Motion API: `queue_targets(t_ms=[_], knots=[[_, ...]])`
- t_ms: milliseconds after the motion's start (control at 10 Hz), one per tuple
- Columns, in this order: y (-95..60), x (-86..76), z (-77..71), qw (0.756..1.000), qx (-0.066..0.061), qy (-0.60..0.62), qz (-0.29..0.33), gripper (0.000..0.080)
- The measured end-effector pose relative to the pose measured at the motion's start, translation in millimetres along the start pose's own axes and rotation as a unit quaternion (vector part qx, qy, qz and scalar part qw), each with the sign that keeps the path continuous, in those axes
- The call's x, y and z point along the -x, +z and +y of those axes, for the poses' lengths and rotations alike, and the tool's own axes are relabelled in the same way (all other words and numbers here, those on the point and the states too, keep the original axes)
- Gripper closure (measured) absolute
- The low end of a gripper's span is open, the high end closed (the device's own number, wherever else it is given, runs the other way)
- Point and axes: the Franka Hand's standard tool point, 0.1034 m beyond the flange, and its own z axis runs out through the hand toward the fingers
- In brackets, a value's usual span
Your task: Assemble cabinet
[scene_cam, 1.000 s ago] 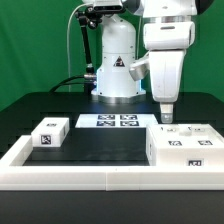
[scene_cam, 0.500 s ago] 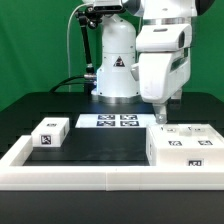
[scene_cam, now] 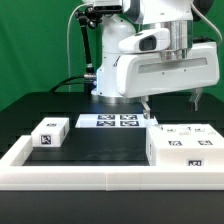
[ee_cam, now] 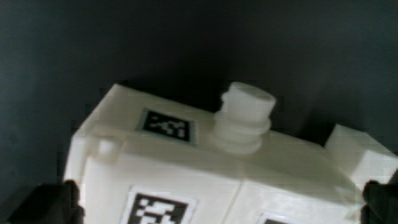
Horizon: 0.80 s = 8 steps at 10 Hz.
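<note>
The cabinet [scene_cam: 181, 143] is the large white tagged block at the exterior view's right, resting against the white rim. In the wrist view the cabinet [ee_cam: 196, 160] fills the lower part of the frame, with tags on its top and a short white peg [ee_cam: 246, 114] standing up from it. My gripper [scene_cam: 172, 103] hangs open just above the cabinet, its two dark fingers spread wide. In the wrist view the gripper [ee_cam: 215, 203] has one fingertip at either side of the cabinet and holds nothing.
A small white tagged block [scene_cam: 50, 132] lies at the exterior view's left. The marker board [scene_cam: 110, 121] lies at the back middle, before the robot base [scene_cam: 117, 70]. A low white rim [scene_cam: 100, 175] frames the black table.
The wrist has turned about its vertical axis over the cabinet. Its broad side now faces the exterior camera, and both fingers show spread apart.
</note>
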Motion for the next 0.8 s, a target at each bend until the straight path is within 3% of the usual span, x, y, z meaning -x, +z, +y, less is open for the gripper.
queue_targets(t_ms=[400,600,800], knots=[[-0.1,-2.2,-6.7,0.991,-0.02,0.131,0.001,0.0004],[-1.9,-7.8,-21.2,0.978,-0.014,0.209,-0.011,0.0004],[9.5,3.3,-24.7,0.966,0.0,0.257,-0.023,0.0004]])
